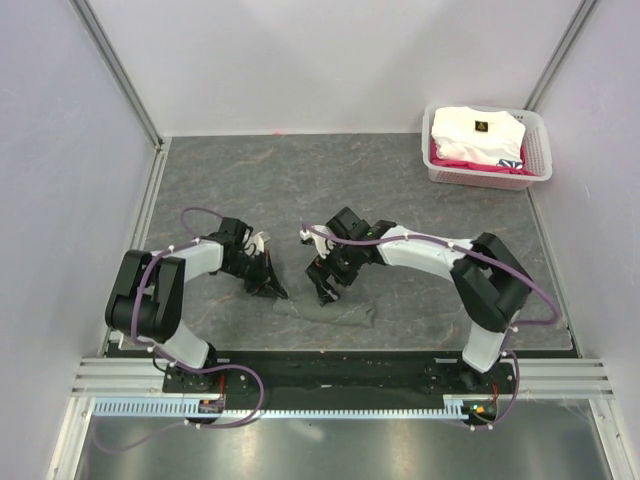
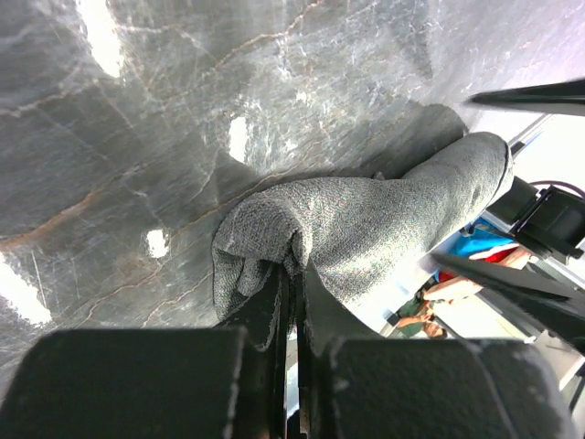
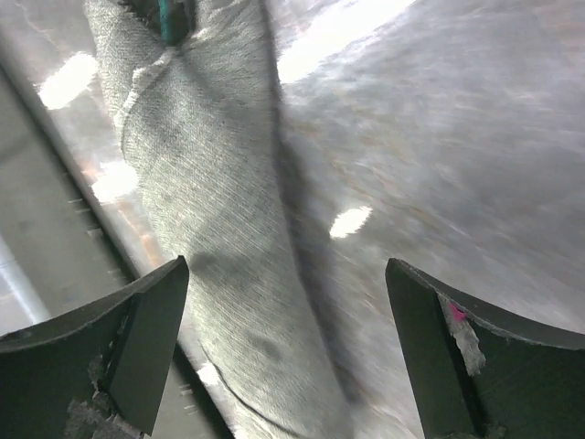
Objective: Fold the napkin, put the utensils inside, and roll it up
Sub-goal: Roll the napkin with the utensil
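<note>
The napkin [image 1: 330, 312] lies as a grey roll near the table's front edge, between the two arms. My left gripper [image 1: 272, 291] is at the roll's left end. In the left wrist view its jaws are pressed together on a fold of the napkin [image 2: 366, 219] at the tips of the left gripper [image 2: 294, 265]. My right gripper [image 1: 328, 292] hovers over the middle of the roll. In the right wrist view this gripper [image 3: 285, 265] is open wide, with the napkin [image 3: 210, 201] running between its fingers. No utensils show in any view.
A white basket [image 1: 540, 150] with a folded white garment [image 1: 475, 133] over pink cloth stands at the back right corner. White walls with metal rails enclose the grey marbled tabletop [image 1: 300, 180]. The arms' black base rail [image 1: 330, 370] runs just in front of the roll.
</note>
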You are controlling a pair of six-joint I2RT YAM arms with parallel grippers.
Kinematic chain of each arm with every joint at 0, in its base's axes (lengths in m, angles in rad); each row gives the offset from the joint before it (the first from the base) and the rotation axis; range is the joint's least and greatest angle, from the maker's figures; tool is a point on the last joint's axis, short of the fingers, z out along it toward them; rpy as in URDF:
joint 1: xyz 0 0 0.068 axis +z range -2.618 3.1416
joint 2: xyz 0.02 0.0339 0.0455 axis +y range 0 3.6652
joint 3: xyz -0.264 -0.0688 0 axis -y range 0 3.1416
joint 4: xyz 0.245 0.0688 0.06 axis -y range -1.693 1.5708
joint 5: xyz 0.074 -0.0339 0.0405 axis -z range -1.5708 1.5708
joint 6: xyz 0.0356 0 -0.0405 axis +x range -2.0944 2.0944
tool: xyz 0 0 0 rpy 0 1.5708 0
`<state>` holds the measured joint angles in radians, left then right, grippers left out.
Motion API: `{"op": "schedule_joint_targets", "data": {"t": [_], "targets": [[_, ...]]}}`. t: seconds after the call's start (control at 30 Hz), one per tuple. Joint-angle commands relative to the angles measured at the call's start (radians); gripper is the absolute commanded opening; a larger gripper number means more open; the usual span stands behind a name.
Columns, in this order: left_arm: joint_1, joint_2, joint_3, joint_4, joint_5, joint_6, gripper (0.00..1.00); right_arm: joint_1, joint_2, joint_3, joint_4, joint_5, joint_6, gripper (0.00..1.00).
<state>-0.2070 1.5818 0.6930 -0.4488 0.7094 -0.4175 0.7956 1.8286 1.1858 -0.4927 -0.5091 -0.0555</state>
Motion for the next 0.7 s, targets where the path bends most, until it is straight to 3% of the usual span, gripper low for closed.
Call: {"op": "schedule_joint_targets", "data": {"t": [0.0, 0.3, 0.67], "targets": [[0.001, 0.038, 0.051, -0.033, -0.027, -0.009, 0.02, 0.092, -0.146, -0.06, 0.112, 0.312, -0.067, 0.98], [0.001, 0.113, 0.099, -0.082, -0.033, 0.005, 0.02, 0.275, -0.174, -0.092, 0.132, 0.481, -0.127, 0.98], [0.001, 0.142, 0.141, -0.105, -0.027, 0.022, 0.02, 0.314, -0.037, -0.046, 0.103, 0.474, -0.141, 0.98]]}}
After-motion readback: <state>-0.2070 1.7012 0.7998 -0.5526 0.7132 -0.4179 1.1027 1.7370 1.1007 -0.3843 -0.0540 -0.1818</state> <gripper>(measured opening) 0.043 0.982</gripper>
